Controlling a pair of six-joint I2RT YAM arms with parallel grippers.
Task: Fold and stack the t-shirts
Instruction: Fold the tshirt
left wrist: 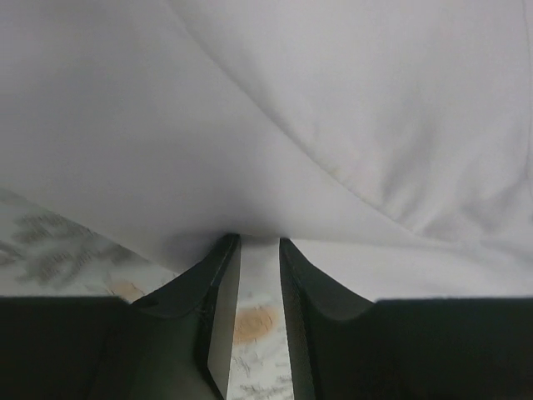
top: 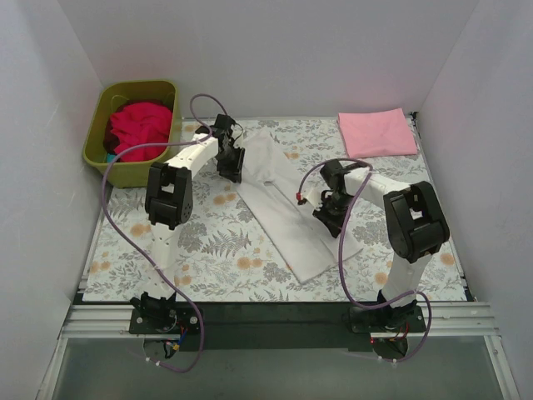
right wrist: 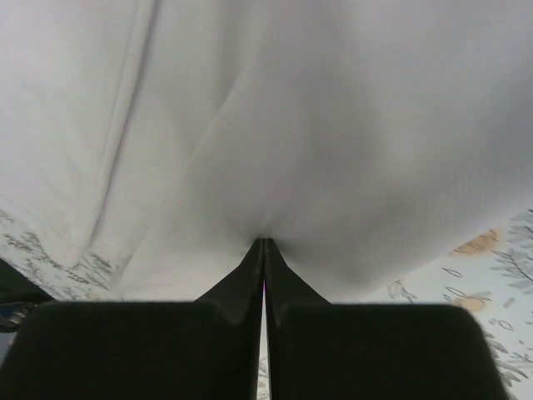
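Note:
A white t-shirt (top: 283, 212) lies folded into a long diagonal strip on the floral sheet. My left gripper (top: 231, 171) is at its upper left edge. In the left wrist view the gripper (left wrist: 259, 240) has a narrow gap between its jaws, and the white shirt (left wrist: 333, 100) lies beneath the tips. My right gripper (top: 326, 212) is at the strip's right edge. In the right wrist view it (right wrist: 263, 242) is shut on a pinch of the white shirt (right wrist: 291, 108). A folded pale pink t-shirt (top: 376, 133) lies at the back right. Crimson red t-shirts (top: 137, 125) are heaped in the tub.
The olive-green tub (top: 125, 175) stands at the back left corner. The grey-and-orange floral sheet (top: 216, 250) covers the table between white walls. Purple cables loop off both arms.

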